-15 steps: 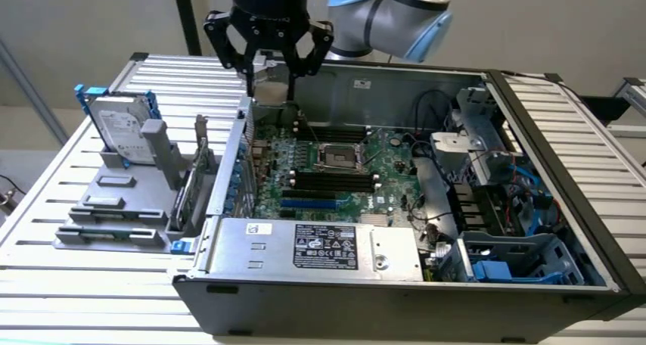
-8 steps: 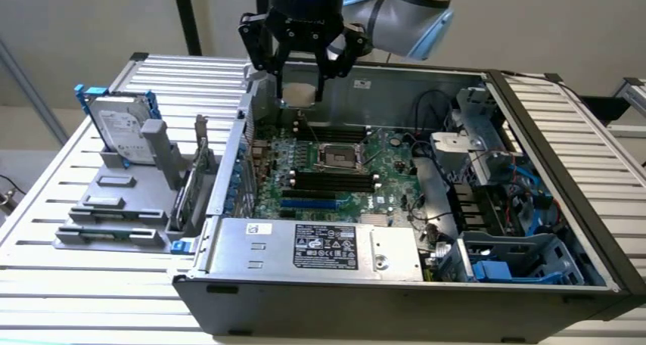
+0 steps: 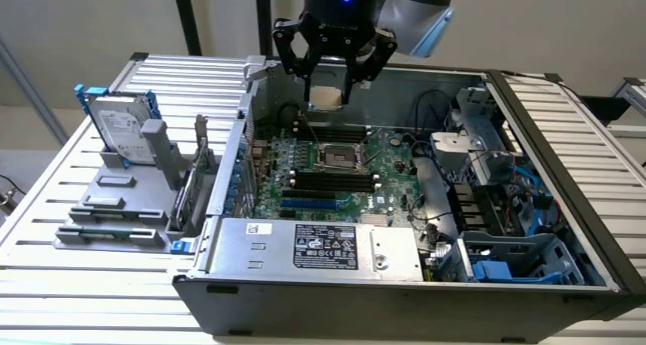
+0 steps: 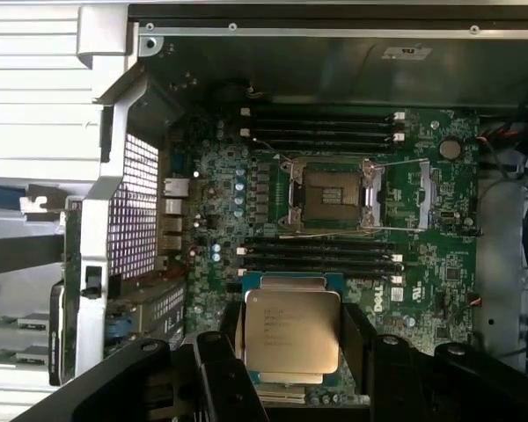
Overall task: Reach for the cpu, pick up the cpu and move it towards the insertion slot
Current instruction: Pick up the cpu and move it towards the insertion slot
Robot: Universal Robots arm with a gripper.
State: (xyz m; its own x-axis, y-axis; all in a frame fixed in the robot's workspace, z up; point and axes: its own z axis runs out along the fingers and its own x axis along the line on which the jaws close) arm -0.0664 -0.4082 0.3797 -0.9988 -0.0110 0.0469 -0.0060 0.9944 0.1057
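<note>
Slatted metal forms the table [image 3: 60,186] on which an open computer case [image 3: 404,284] lies with its motherboard [image 3: 389,163] exposed; a hard drive [image 3: 123,137] with blue rails stands upright in a grey holder toward the exterior view's left. The claw [image 3: 330,88] hangs above the rear part of the case, its fingers clamped on the cpu [image 3: 325,97], which is held clear of the board. Reaching and pick-up are therefore judged complete, and the carry is under way; the cpu is not yet over the insertion slot [image 3: 338,157], which lies below it and somewhat farther from the camera. The wrist view shows what the exterior view cannot: the metal top of the cpu [image 4: 292,332] with faint printing, held level between the dark fingers [image 4: 220,369], and the insertion slot [image 4: 332,195] beyond a bank of black memory slots [image 4: 321,255]. The socket's retention frame appears to be open, though this is not certain.
</note>
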